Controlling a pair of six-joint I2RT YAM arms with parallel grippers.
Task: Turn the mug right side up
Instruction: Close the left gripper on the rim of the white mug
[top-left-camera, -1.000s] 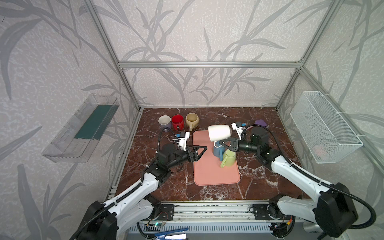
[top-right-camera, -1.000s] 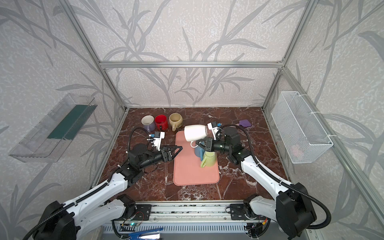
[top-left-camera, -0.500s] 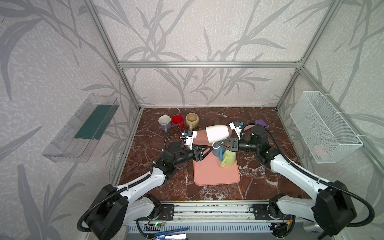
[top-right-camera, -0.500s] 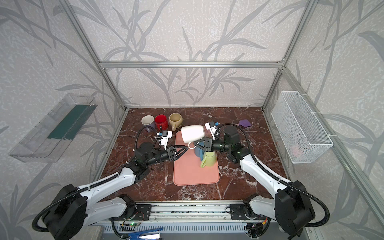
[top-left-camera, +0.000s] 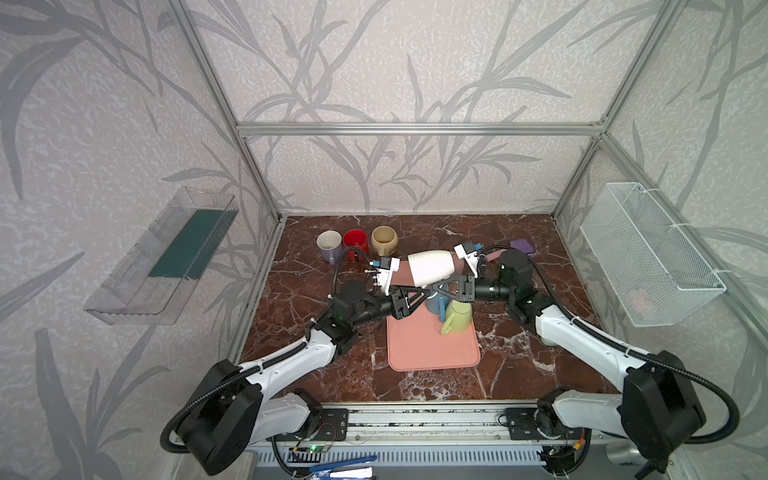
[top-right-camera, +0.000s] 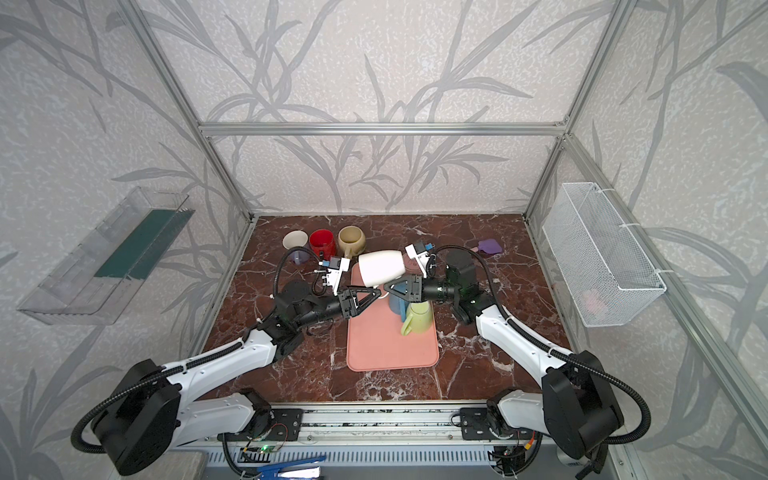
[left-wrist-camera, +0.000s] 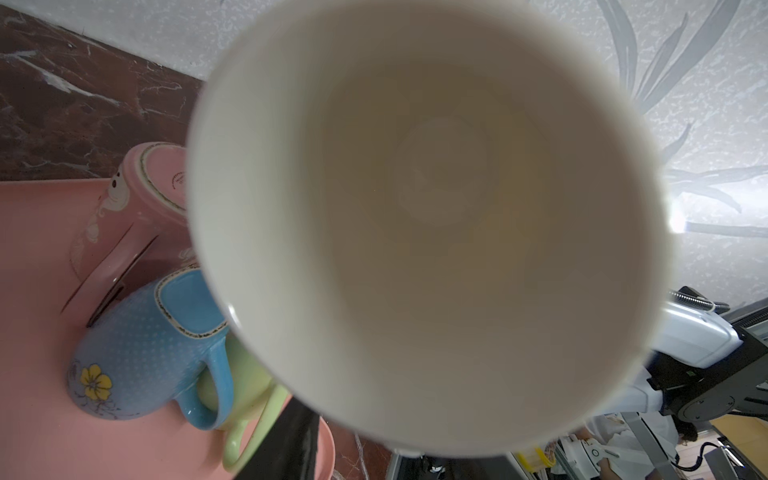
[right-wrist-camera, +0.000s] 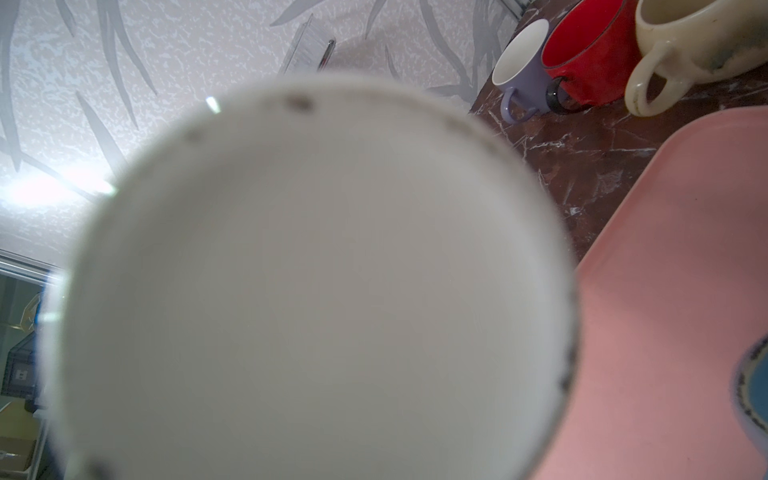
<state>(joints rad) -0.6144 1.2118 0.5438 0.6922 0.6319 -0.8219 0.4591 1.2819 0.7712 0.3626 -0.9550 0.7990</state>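
A white mug (top-left-camera: 430, 268) (top-right-camera: 381, 268) hangs on its side above the far end of the pink mat (top-left-camera: 432, 349). Its mouth faces left and fills the left wrist view (left-wrist-camera: 428, 216). Its base fills the right wrist view (right-wrist-camera: 316, 291). My right gripper (top-left-camera: 438, 288) (top-right-camera: 390, 288) reaches in from the right and is shut on the mug's underside; the grip point is hidden. My left gripper (top-left-camera: 424, 294) (top-right-camera: 374, 294) comes from the left, its tips just under the mug's mouth end. Its jaws are part open and closing.
On the mat under the mug stand an upside-down blue mug (top-left-camera: 434, 305), a green mug (top-left-camera: 459, 318) and a pink mug (left-wrist-camera: 137, 208). Lilac (top-left-camera: 329, 245), red (top-left-camera: 355, 243) and tan (top-left-camera: 384, 241) mugs stand upright at the back left. A purple object (top-left-camera: 521, 246) lies at the back right.
My left gripper has moved right, up to the mug, and its jaws have narrowed. The right gripper has carried the mug slightly to the left.
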